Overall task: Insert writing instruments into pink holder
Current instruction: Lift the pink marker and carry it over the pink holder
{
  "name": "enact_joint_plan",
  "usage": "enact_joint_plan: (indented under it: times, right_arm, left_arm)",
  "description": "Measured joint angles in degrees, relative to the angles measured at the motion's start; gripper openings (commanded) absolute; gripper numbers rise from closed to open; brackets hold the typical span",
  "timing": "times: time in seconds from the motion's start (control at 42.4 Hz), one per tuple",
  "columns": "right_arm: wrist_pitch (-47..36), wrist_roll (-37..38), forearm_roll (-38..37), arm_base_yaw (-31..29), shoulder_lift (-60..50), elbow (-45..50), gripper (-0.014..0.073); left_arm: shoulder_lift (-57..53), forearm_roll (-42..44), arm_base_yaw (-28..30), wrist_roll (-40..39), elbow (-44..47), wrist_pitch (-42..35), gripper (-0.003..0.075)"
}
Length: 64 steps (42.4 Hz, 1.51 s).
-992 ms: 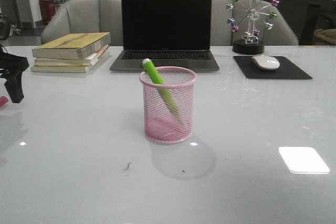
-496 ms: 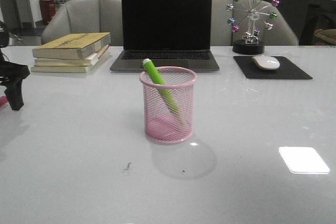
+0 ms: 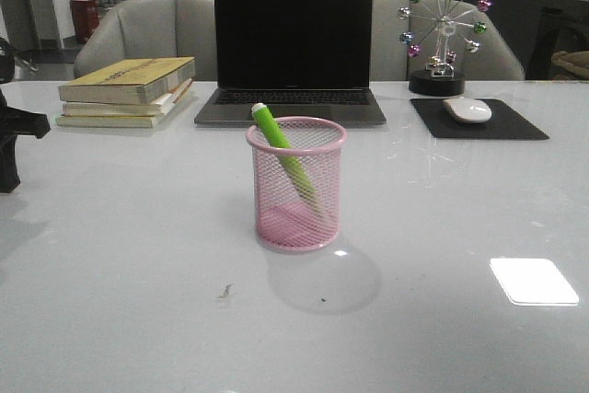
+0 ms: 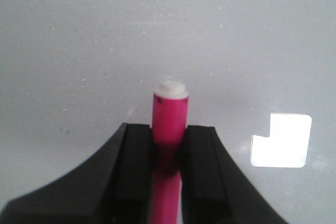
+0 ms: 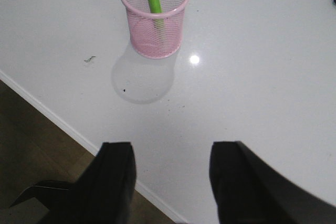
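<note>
One of two markers, the bright green one [image 3: 285, 156], already leaned inside the pink wire-mesh cup [image 3: 296, 183] mid-counter [image 3: 138, 255]. The left end effector [image 4: 168, 145], clamped on the pink-red marker [image 4: 169, 116], had not yet lifted; insertion remained. The right end effector [image 5: 170, 174] hung open.

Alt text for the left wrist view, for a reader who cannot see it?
The left gripper, two black fingers, is shut on a pink-red marker whose white tip points away from the camera. Behind it is a plain white table with one bright light reflection.
</note>
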Motion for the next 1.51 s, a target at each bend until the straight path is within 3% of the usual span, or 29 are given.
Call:
enact_joint_plan:
  times: [0.165,0.449,0.614,0.779,0.992,1.11,1.275,1.511]
  right_arm:
    - [0.1,-0.1,0.0,0.0,0.0,0.0,0.0446]
    - [0.2,-0.1,0.0,0.0,0.0,0.0,0.0446]
    - [0.2,-0.1,0.0,0.0,0.0,0.0,0.0446]
    - [0.2,-0.1,0.0,0.0,0.0,0.0,0.0446]
    - [0.2,-0.1,0.0,0.0,0.0,0.0,0.0446]
    - [0.2,-0.1,0.0,0.0,0.0,0.0,0.0446]
    - [0.2,-0.1,0.0,0.0,0.0,0.0,0.0446]
    - [0.2,-0.1,0.0,0.0,0.0,0.0,0.0446]
  left_arm:
    - [-7.8,-4.5,0.0,4.6,7.0,-4.8,0.0091]
    - [-31.8,-13.3,-1.2,11.1,25.8,-20.9,0.0091]
    - [-44.6,-14.3,-7.5,11.3,37.5,-32.4,0.0091]
    - [-53.2,-18.1,-19.4,11.4,46.8,-47.4,0.0091]
    - [-51.3,-21.2,-38.1,11.5,50.3,-68.6,0.0091]
    - [-46.1,-21.3,-45.3,11.6,50.3,-81.9,0.0091]
    - [-37.7,-21.8,-50.2,11.6,49.2,-96.3,0.0091]
    - [-26.3,-21.8,-51.5,11.6,43.7,-101.1,0.0091]
